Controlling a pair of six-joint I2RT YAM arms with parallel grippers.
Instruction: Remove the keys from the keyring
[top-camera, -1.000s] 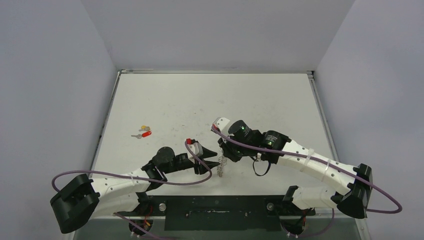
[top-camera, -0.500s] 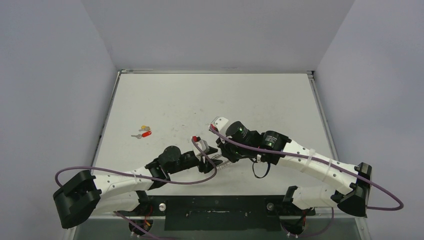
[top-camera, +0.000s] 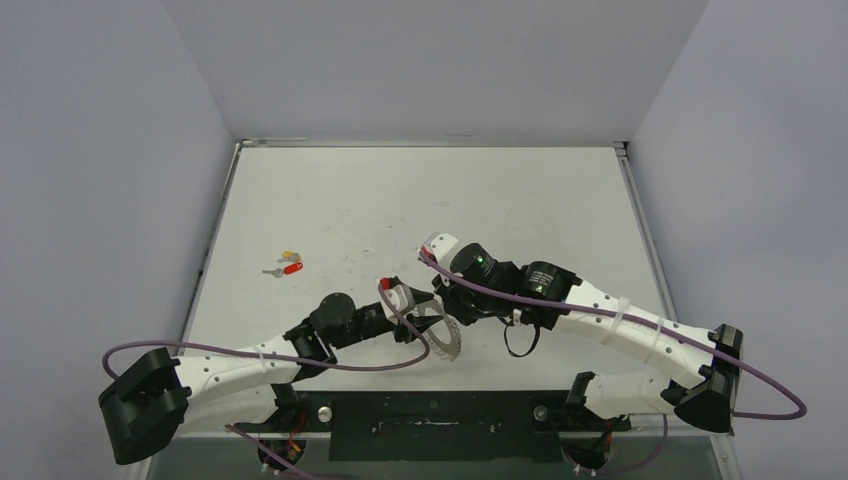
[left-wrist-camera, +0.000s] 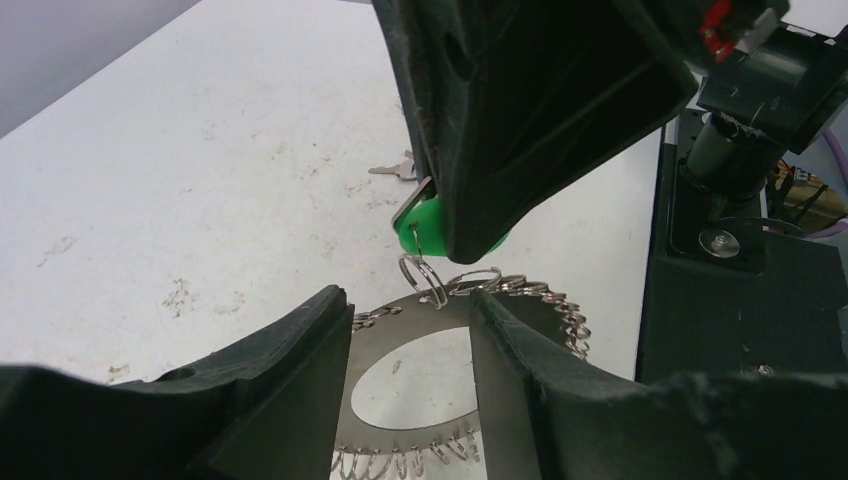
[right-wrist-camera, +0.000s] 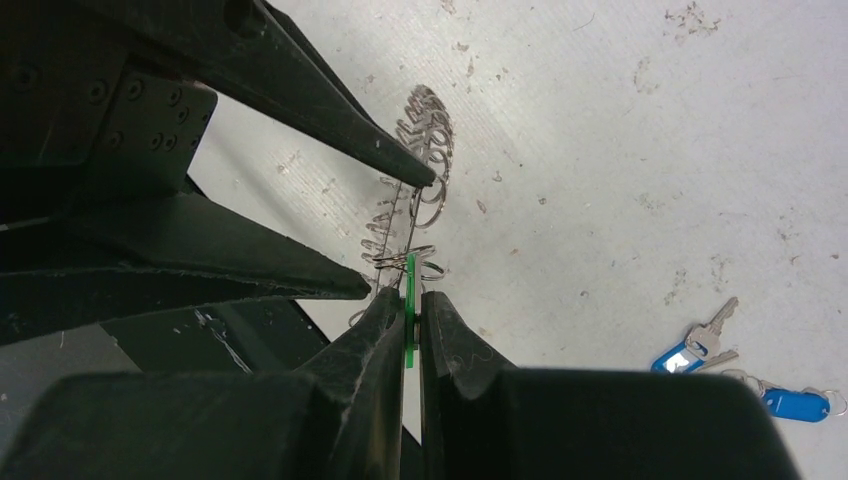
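Observation:
The keyring (top-camera: 447, 340) is a flat grey ring fringed with wire loops, lifted and tilted between the two arms. It shows face-on in the left wrist view (left-wrist-camera: 412, 325) and edge-on in the right wrist view (right-wrist-camera: 408, 215). My right gripper (top-camera: 447, 308) (right-wrist-camera: 410, 295) is shut on the green-tagged key (right-wrist-camera: 410, 270) (left-wrist-camera: 420, 225), which hangs on one wire loop at the ring's rim. My left gripper (top-camera: 425, 322) (left-wrist-camera: 408, 300) is open, with its fingers (left-wrist-camera: 300, 370) spread across the ring's face, one on each side of the hole.
Two blue-tagged keys (right-wrist-camera: 680, 355) (right-wrist-camera: 795, 403) lie on the table to the right in the right wrist view. Red- and yellow-tagged keys (top-camera: 290, 264) lie at the left. The black base plate (top-camera: 430, 425) runs along the near edge.
The ring has turned from hanging edge-on to showing its flat face in the top view. The left gripper has shifted in beside it. The right gripper has kept its hold on the green key.

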